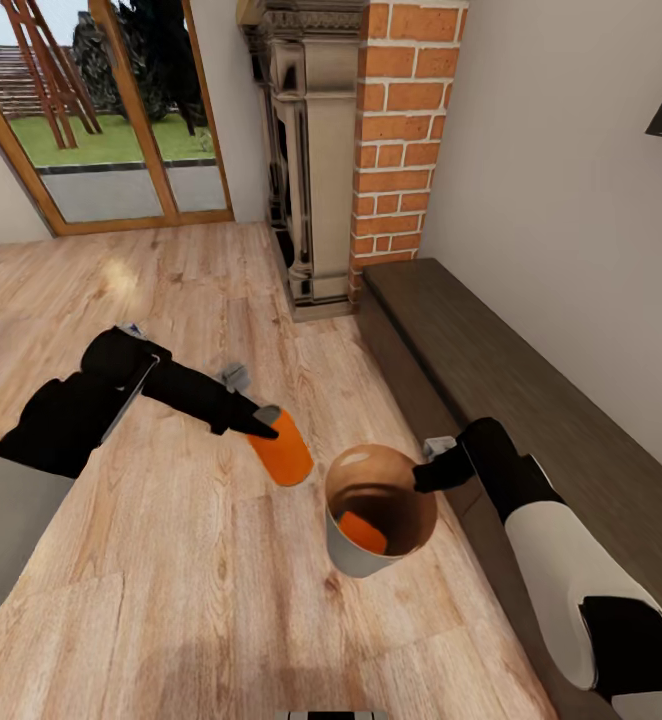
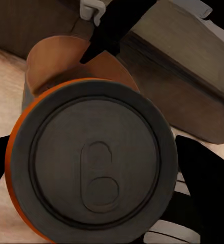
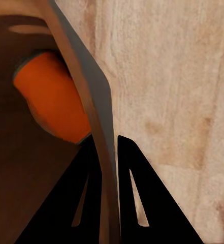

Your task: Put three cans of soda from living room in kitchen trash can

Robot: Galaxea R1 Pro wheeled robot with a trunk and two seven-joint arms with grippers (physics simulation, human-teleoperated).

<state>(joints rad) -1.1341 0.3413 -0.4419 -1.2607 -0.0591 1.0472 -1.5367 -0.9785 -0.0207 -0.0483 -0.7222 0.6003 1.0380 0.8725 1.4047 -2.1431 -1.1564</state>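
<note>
Light wood floor underfoot, plain wall off at 2 o'clock. Nearest, the tash can standing just right of centre, grey outside and glossy brown within, with one orange can lying at the bottom of it. Right gripper clamped narrow on the bin's rim at its 3 o'clock edge; in the right wrist view, one black finger inside the wall and one outside, pinching it, the orange can just beyond. At the bin's 10 o'clock, near but apart from the rim, a second orange can held tilted above the floor in the left gripper, closed on its silver top end; in the left wrist view, the can's lid up close, bin behind it. Dark low wooden bench running toward 1 o'clock along the wall. Farther, brick chimney with carved fireplace at 12 o'clock. Farthest, wood-framed glass doors at 11 o'clock.
</note>
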